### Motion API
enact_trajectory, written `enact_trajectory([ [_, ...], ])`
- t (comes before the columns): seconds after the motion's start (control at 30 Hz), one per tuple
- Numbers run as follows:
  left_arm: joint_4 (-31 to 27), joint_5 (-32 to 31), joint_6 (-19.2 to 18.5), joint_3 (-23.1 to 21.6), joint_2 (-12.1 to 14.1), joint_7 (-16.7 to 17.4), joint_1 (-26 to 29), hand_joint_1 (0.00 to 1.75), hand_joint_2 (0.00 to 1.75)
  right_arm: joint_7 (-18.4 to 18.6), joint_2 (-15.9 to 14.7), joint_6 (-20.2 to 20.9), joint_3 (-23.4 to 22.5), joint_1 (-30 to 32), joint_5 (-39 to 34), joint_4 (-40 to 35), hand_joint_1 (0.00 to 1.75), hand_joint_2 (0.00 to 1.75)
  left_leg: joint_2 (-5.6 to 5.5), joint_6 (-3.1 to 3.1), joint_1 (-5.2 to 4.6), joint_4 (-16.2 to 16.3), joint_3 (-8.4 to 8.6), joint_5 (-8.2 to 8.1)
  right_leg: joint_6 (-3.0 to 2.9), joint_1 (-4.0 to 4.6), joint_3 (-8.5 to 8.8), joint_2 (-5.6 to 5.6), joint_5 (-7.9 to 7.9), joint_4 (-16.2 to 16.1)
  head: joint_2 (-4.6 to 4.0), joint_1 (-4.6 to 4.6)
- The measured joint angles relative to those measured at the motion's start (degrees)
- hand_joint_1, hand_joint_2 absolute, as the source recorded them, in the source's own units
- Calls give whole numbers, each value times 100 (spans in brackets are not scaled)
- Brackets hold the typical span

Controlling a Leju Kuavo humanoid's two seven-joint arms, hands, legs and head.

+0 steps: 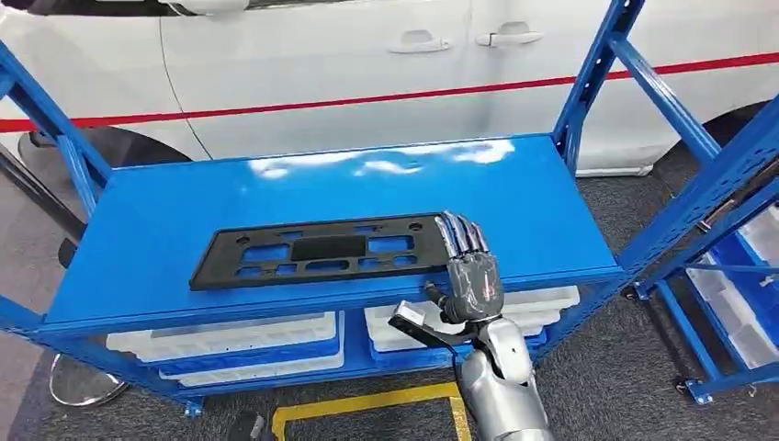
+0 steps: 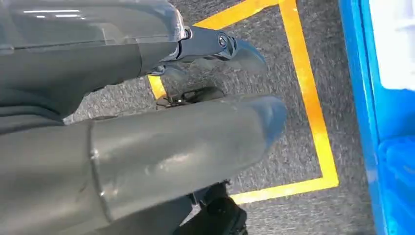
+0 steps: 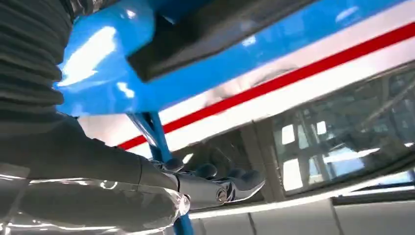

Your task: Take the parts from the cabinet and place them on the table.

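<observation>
Head view is looking down on a blue metal shelving unit (image 1: 129, 230) standing in front of a white car (image 1: 303, 64) with a red stripe along its side. Lying flat on the unit's top shelf, towards its front edge, is a long black plastic part (image 1: 317, 250) with rectangular cut-outs, stretching from left of centre to right of centre. At the part's right end, the robot's right hand (image 1: 468, 271) is reaching up from below on a silver arm, its dark fingers (image 1: 457, 235) extended side by side and resting on that end of the part, the thumb sitting down at the shelf's front edge. Whether the thumb is pinching the part from beneath cannot be told. Under the top shelf, white trays (image 1: 230, 335) are sitting on a lower level. A second blue rack (image 1: 726, 184) is standing at the far right, on grey carpet marked with yellow tape (image 1: 367, 404).

Left wrist view is showing the left hand (image 2: 161, 142) hanging over the grey carpet and a yellow tape line (image 2: 308, 98), its thick grey thumb and a darker finger apart and holding nothing, beside a blue edge of the shelving.

Right wrist view is showing the right hand close to the blue shelf top (image 3: 112, 73), with the black part beside it and the car's red stripe (image 3: 293, 73) beyond.
</observation>
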Motion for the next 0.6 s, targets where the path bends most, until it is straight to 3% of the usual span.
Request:
enact_trajectory([
  [0.03,0,-2,2,-4,-2,-2,-10,0,0,-2,0,2,-24,-17,-36,-20,0,175,1,41,-7,-27,9,17,23,6,-86,-6,-154,172,0,5],
  [0.1,0,-4,7,-7,-11,-2,-11,0,0,2,-2,2,-66,-13,-60,-20,0,175,7,56,-13,-25,0,13,55,-3,-481,-9,-612,977,0,2],
  [0.13,0,-4,9,-7,-11,0,-2,0,0,9,-2,2,-90,9,-62,-20,0,175,8,65,-19,-22,-6,5,74,-7,-683,-10,-752,1362,0,0],
  [0.17,0,-7,9,-7,-11,0,7,0,0,9,-7,2,-114,24,-60,-20,0,175,5,66,-20,-16,-9,-2,84,-9,-799,-12,-764,1554,0,2],
  [0.2,0,-6,9,-9,-11,0,15,0,0,7,-7,2,-129,33,-66,-22,0,175,1,58,-21,-10,-4,-13,90,-14,-787,-13,-632,1483,0,0],
  [0.23,0,-7,9,-11,-11,0,19,0,0,-4,-7,2,-144,32,-84,-22,0,175,-5,48,-20,7,6,-35,85,-21,-641,-14,-379,1143,0,0],
  [0.3,0,-7,9,-17,-18,0,16,0,0,-57,-7,2,-149,27,-156,-33,0,175,-12,16,-19,66,29,-99,62,-35,-192,-17,125,197,0,2],
  [0.33,0,-7,9,-22,-22,0,18,0,0,-127,-7,2,-151,21,-195,-37,0,175,-15,-15,-31,88,7,-130,25,-28,-109,-17,30,39,0,2],
  [0.47,0,-15,11,-52,-22,-2,-3,0,0,-363,0,2,-147,33,-243,-31,0,175,-19,-125,-50,104,-2,-157,-80,5,-131,0,53,-21,0,2],
  [0.5,0,-15,13,-59,-22,-2,-5,0,0,-367,18,2,-118,35,-223,-31,0,175,-17,-166,-37,136,-23,-212,-118,-35,-96,-11,70,-63,0,-2],
  [0.53,0,-15,15,-68,-24,-7,-10,0,0,-365,20,2,-72,31,-188,-28,0,175,-13,-199,-32,277,-58,-312,-145,-39,-80,-16,62,-72,0,-2],
  [0.6,0,-17,20,-100,-29,-7,-34,0,0,-271,26,2,78,43,-106,-20,0,175,-13,-249,-3,1060,-439,-701,-176,-39,-76,-27,48,-72,0,-2],
])
